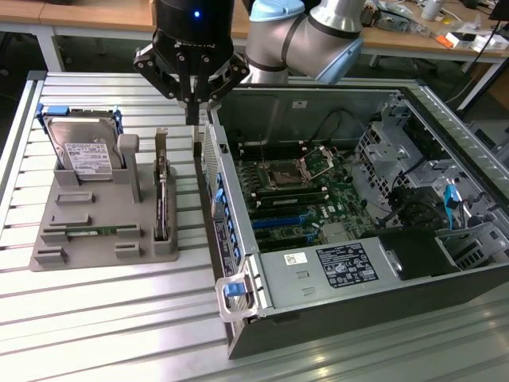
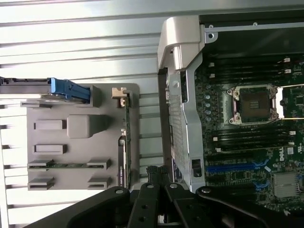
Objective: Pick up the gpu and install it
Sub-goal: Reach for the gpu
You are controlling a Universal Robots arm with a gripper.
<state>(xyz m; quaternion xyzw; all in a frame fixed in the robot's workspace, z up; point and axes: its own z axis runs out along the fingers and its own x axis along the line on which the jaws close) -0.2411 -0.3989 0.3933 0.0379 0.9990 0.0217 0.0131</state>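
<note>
**A:** gpu position?

**B:** The gpu is seen standing on edge in a slot of the grey holder, along that holder's side toward the exterior view's right. It is neither gripped nor touched, and not installed.

**A:** Gripper?

**B:** The gripper is held over the far end of the gap between the holder and the computer case. Its fingers are pressed together and nothing is pinched. It is placed just to the exterior view's right of the gpu's far end, apart from it, close to the case's side wall.

**A:** Rest of the holder?

**B:** A hard drive with a blue frame is propped upright at the far corner toward the exterior view's left. A memory stick is set on edge near the front edge.

**A:** Case?

**B:** The case is laid open on the slatted table. The motherboard is exposed, with blue expansion slots at its near side. No card is seated in them.
</note>
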